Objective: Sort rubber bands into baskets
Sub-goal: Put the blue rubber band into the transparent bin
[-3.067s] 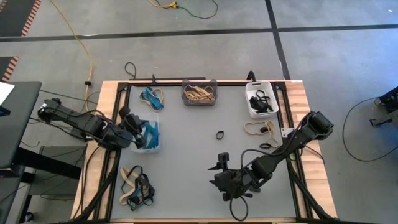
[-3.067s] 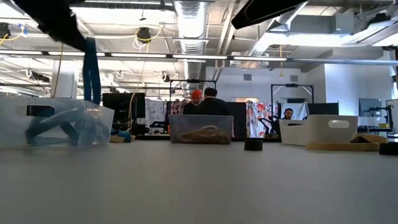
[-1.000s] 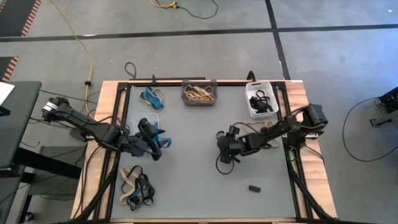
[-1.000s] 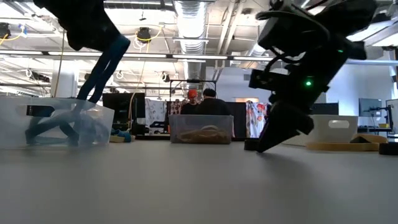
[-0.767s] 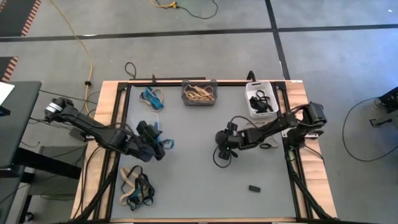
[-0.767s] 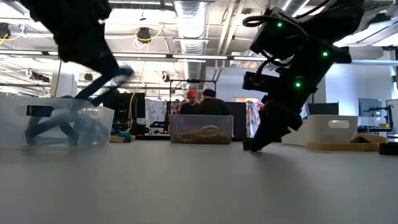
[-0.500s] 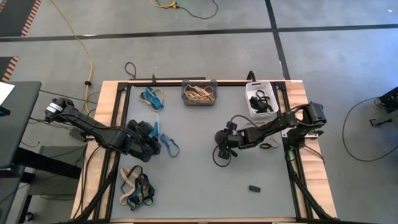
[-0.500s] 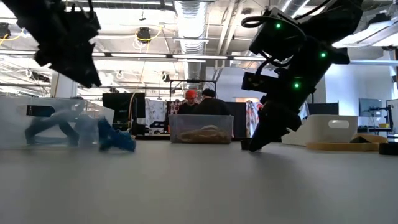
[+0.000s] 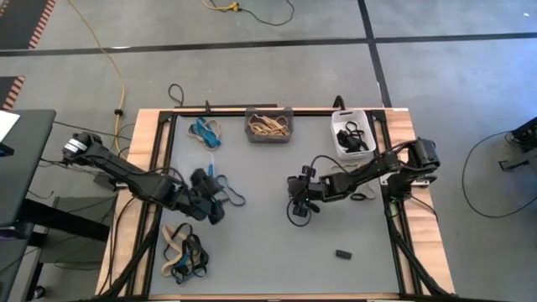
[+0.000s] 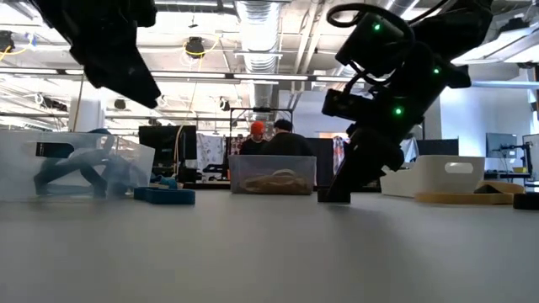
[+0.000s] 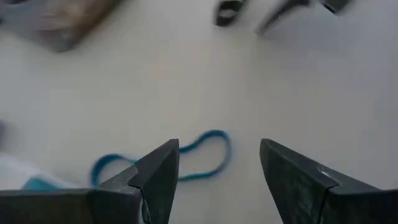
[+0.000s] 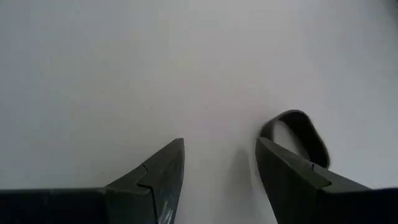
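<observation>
Both pairs of fingers stand parted with nothing between them. Your left gripper [image 9: 216, 210] is at about eight o'clock from the table's centre, and its wrist view shows its two dark fingers [image 11: 155, 180] wide apart over a thin blue rubber band [image 11: 202, 155] lying slack on the grey table top [image 9: 268, 252]. In the high view that blue band [image 9: 228, 195] sits just beside the left gripper, near the middle of the table's left half.

Your right gripper [image 9: 294, 198] is close to the table's centre. Its wrist view shows a small black rubber band [image 12: 297, 138], curled into an upright loop, just beside one of its fingers [image 12: 292, 177], not gripped.

You have three baskets. A dark grey rectangular plastic basket [image 9: 269, 126] at twelve o'clock holds tan bands. A white rectangular plastic basket [image 9: 352, 134] at about one o'clock holds black bands. A clear plastic basket [image 10: 76, 164] with blue bands shows in the low view; in the high view the left arm covers it.

Loose bands lie in three heaps: a blue heap [image 9: 205, 132] at eleven o'clock, a mixed heap [image 9: 183, 252] at seven o'clock, and tan bands [image 9: 362, 196] partly hidden under the right arm at three o'clock. One small dark piece [image 9: 342, 253] lies at five o'clock.
</observation>
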{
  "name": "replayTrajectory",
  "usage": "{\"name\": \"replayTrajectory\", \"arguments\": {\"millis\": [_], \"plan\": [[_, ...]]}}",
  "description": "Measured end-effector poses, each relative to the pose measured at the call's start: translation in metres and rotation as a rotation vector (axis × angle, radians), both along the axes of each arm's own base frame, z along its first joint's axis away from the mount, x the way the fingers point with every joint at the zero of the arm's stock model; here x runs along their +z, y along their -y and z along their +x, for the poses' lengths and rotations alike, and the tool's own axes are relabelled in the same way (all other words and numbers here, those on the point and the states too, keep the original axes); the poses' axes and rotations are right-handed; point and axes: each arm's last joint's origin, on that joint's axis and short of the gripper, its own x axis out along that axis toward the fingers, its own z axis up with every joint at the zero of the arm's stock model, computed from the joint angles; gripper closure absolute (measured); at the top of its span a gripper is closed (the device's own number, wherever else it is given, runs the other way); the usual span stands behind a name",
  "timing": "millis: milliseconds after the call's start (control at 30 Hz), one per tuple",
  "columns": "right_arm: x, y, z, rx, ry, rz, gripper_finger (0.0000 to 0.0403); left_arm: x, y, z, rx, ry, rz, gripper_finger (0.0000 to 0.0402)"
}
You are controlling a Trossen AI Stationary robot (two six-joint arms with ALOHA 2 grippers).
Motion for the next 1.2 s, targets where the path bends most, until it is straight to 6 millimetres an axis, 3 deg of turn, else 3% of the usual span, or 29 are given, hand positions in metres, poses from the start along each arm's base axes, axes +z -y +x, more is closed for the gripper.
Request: {"name": "replayTrajectory", "arguments": {"millis": [300,600,967,1067,1200], "plan": [[0.000,0.009,0.001,-0.035,0.006,0.004,0.0177,-0.044,0.001,0.036,-0.067,-0.287,0.017,0.0187],[0.000,0.015,0.001,-0.054,0.008,0.005,0.0177,-0.056,-0.006,0.066,-0.120,-0.418,-0.011,0.0187],[0.001,0.015,0.002,-0.055,0.011,0.006,0.0177,-0.084,-0.024,0.080,-0.102,-0.528,-0.054,0.0189],[0.001,0.015,0.002,-0.056,0.012,0.007,0.0177,-0.084,-0.028,0.081,-0.090,-0.524,-0.062,0.0212],[0.001,0.015,0.002,-0.056,0.016,0.008,0.0177,-0.084,-0.033,0.083,-0.110,-0.514,-0.088,0.0293]]}}
